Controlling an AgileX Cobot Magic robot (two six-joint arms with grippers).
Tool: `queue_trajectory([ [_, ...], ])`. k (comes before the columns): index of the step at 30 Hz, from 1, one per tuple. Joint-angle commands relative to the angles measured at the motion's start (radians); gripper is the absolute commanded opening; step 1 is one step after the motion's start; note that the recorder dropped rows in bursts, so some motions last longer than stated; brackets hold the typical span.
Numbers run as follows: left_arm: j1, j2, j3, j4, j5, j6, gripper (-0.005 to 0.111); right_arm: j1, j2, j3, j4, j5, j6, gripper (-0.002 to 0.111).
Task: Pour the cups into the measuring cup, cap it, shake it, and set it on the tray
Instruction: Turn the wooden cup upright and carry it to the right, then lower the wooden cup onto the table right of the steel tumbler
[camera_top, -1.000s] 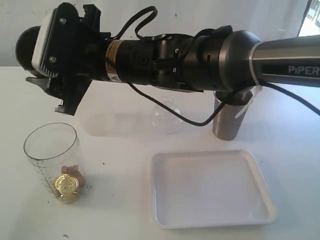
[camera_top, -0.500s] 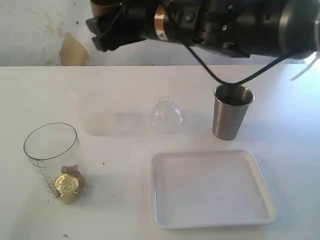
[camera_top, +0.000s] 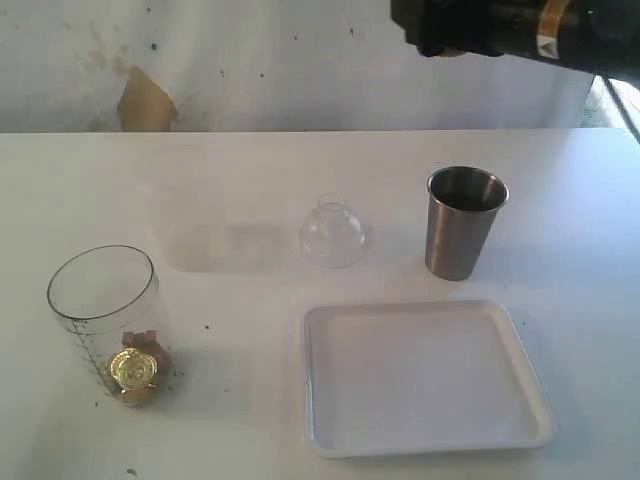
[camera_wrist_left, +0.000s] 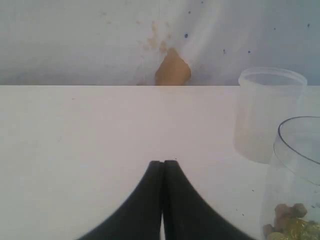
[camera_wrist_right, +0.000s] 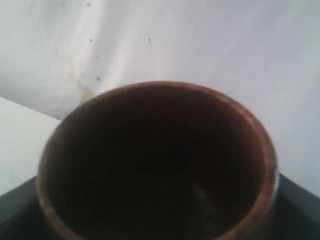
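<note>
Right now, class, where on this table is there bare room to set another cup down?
The tray is bare inside. Open table lies between the measuring cup and the tray's left rim, and right of the steel tumbler. It is tightest behind the tray, where the clear lid and tumbler stand.

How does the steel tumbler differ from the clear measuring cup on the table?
The steel tumbler is opaque metal; the measuring cup is clear plastic with a printed scale. The steel tumbler tapers toward its base; the measuring cup is a straight, wider cylinder. The measuring cup holds gold pieces and brown bits at its bottom; what the steel tumbler holds cannot be seen. Both stand upright, uncapped, on the white table.
</note>
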Motion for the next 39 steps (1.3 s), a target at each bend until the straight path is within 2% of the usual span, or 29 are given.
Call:
queue_trajectory([
  [1,-0.001,-0.004,0.004,0.001,-0.002,-0.002,0.0,-0.152,-0.049,0.066,0.005,-0.018,0.004,0.0],
  [8,-0.001,-0.004,0.004,0.001,-0.002,-0.002,0.0,-0.433,-0.025,0.205,0.005,-0.092,-0.056,0.0],
  [11,-0.001,-0.004,0.004,0.001,-0.002,-0.002,0.0,-0.488,0.022,0.252,0.023,-0.195,-0.095,0.0],
  [17,-0.001,-0.004,0.004,0.001,-0.002,-0.002,0.0,-0.501,0.165,0.301,0.048,-0.224,-0.295,0.0],
  [21,-0.001,-0.004,0.004,0.001,-0.002,-0.002,0.0,-0.501,0.262,0.307,0.048,-0.271,-0.338,0.0],
  [30,-0.001,-0.004,0.004,0.001,-0.002,-0.002,0.0,-0.501,0.433,0.314,0.043,-0.471,-0.54,0.0],
  [34,-0.001,-0.004,0.004,0.001,-0.002,-0.002,0.0,-0.501,0.472,0.314,0.043,-0.492,-0.572,0.0],
  [39,-0.001,-0.004,0.004,0.001,-0.002,-0.002,0.0,-0.501,0.53,0.314,0.029,-0.649,-0.57,0.0],
])
